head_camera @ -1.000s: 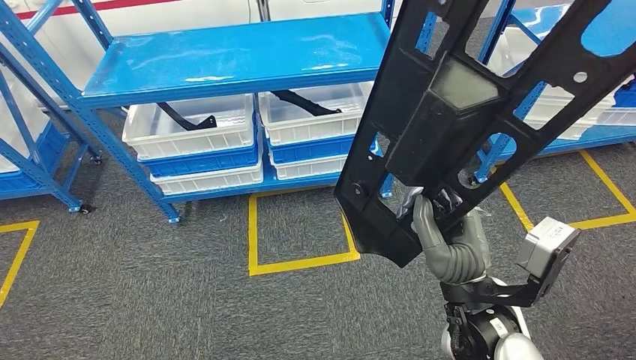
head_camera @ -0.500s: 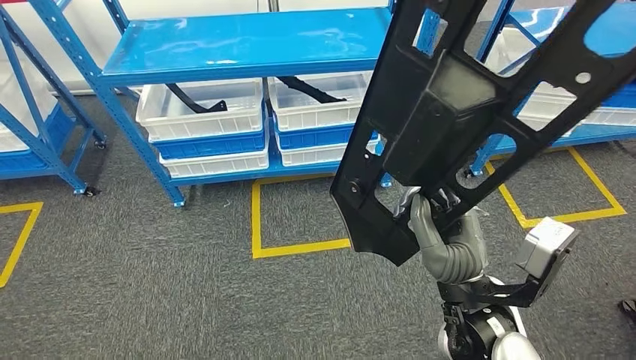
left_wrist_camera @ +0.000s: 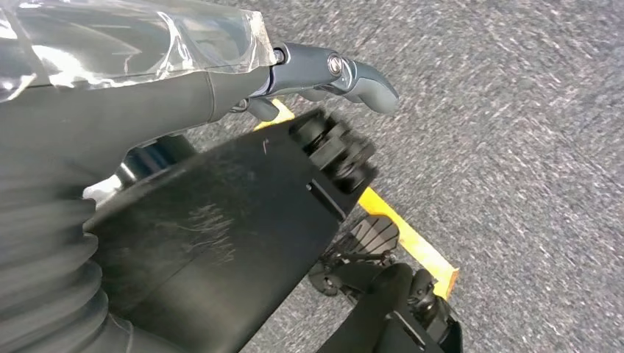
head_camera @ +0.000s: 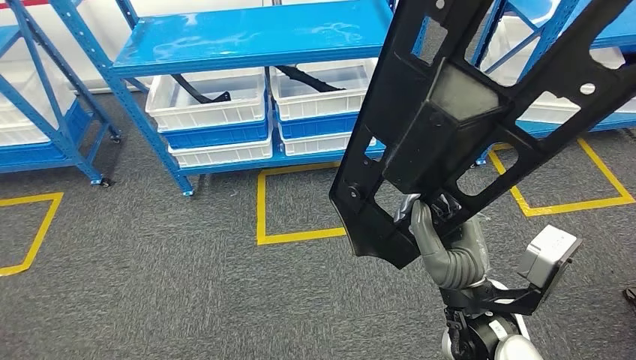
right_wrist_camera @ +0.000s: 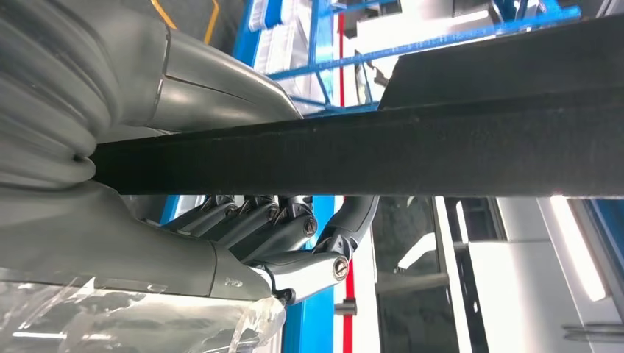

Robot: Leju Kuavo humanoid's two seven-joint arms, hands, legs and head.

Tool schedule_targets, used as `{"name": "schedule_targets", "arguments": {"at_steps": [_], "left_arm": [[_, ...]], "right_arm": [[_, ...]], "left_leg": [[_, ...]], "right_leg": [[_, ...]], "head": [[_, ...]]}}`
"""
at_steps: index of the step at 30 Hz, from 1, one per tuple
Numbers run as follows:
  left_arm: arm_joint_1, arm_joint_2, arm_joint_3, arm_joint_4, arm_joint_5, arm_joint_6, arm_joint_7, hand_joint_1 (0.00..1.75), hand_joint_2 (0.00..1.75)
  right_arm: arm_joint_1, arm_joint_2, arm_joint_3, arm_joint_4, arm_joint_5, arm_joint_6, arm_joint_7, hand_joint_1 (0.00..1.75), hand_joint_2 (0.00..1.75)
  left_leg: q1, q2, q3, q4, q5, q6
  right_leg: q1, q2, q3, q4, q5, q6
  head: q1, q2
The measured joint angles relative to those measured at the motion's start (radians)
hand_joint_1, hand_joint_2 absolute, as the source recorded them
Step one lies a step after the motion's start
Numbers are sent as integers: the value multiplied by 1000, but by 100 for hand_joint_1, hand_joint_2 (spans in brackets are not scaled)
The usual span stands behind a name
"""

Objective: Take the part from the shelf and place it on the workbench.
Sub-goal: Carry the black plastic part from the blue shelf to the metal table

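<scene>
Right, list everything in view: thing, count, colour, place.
Part: one, black, held up in front of the shelves.
Shelving racks: three, blue, along the back.
Bins: several, white and blue, stacked on the low shelves.
Curved pieces: two, black, in the top white bins.
Floor tape: yellow outlines on grey carpet.
Right hand: grey, grips the part's lower edge.
Left hand: grey, hanging over the carpet, holds nothing.

Black part (head_camera: 450,112), blue shelf (head_camera: 255,37) w/ white bins (head_camera: 210,112), grey carpet (head_camera: 150,285), yellow floor lines (head_camera: 300,236)
</scene>
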Motion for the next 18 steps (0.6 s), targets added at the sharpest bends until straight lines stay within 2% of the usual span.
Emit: {"name": "schedule_targets", "arguments": {"at_steps": [1, 2, 3, 5, 6, 7, 9, 10, 11, 12, 13, 15, 16, 17, 18], "left_arm": [[0, 0, 0, 0, 0, 0, 0, 0, 175], [0, 0, 0, 0, 0, 0, 0, 0, 175], [1, 0, 0, 0, 0, 0, 0, 0, 175], [-1, 0, 0, 0, 0, 1, 0, 0, 175], [-3, 0, 0, 0, 0, 1, 0, 0, 175], [-4, 0, 0, 0, 0, 1, 0, 0, 175], [-3, 1, 0, 0, 0, 2, -1, 0, 175], [-2, 1, 0, 0, 1, 2, -1, 0, 175], [-1, 1, 0, 0, 1, 2, -1, 0, 175], [-2, 1, 0, 0, 1, 2, -1, 0, 175], [-2, 1, 0, 0, 1, 2, -1, 0, 175], [-2, 0, 0, 0, 1, 1, -1, 0, 175], [-1, 0, 0, 0, 2, 0, -1, 0, 175], [0, 0, 0, 0, 2, -1, -1, 0, 175], [1, 0, 0, 0, 2, -3, -1, 0, 175]], "right_arm": [[0, 0, 0, 0, 0, 0, 0, 175, 175], [1, 1, 1, 0, 0, 0, 0, 175, 175], [0, 1, 1, 0, 0, 0, 0, 175, 175], [0, 2, 1, 0, 0, 0, 0, 175, 175], [-1, 2, 1, 0, 0, 0, 0, 175, 175], [-1, 2, 1, 0, 0, 1, 0, 175, 175], [-3, 3, 1, 0, 0, 2, 0, 175, 175], [-3, 4, 0, 0, 0, 3, 0, 175, 175], [-4, 4, 0, 0, 1, 4, -1, 175, 175], [-4, 5, 0, -1, 1, 4, -1, 175, 175], [-3, 5, 0, -1, 1, 5, -1, 175, 175], [0, 5, 0, 0, 1, 8, -1, 175, 175], [1, 5, 0, 0, 1, 10, -1, 175, 175], [2, 5, 0, 0, 1, 12, -1, 175, 175], [2, 5, 1, 0, 1, 14, -1, 175, 175]], "left_leg": [[2, 0, -4, 32, -6, -3], [3, 1, 15, 19, 7, -3], [4, 5, 55, -37, 32, -2], [-1, 33, 160, -204, 79, 8], [-6, 46, 194, -264, 92, 16], [-11, 55, 209, -296, 96, 25], [-14, 44, 203, -305, 101, 40], [-12, 36, 201, -309, 105, 46], [-9, 27, 198, -312, 111, 53], [-6, 19, 195, -316, 117, 59], [-6, 12, 191, -316, 122, 64], [-8, -7, 181, -315, 129, 71], [-9, -18, 176, -314, 132, 71], [-10, -30, 173, -312, 135, 71], [-10, -42, 170, -309, 137, 69]], "right_leg": [[0, -6, -6, 0, 4, 1], [0, -13, -9, 0, 8, 3], [1, -19, -12, 0, 10, 5], [3, -35, -13, 1, 14, 10], [5, -43, -14, 1, 16, 14], [6, -50, -15, 2, 18, 18], [8, -65, -17, 1, 22, 29], [7, -60, -20, 6, 16, 35], [6, -44, -28, 24, 1, 39], [5, -23, -46, 64, -28, 42], [3, 2, -74, 127, -66, 44], [3, 21, -138, 276, -131, 46], [3, 22, -155, 316, -140, 46], [3, 23, -152, 314, -128, 46], [3, 27, -127, 267, -97, 45]], "head": [[0, 0], [0, 0], [0, 0], [0, 0], [1, 0], [1, 0], [2, 0], [2, 0], [3, 0], [4, 0], [6, 0], [7, 0], [7, 0], [7, 0], [7, 0]]}}
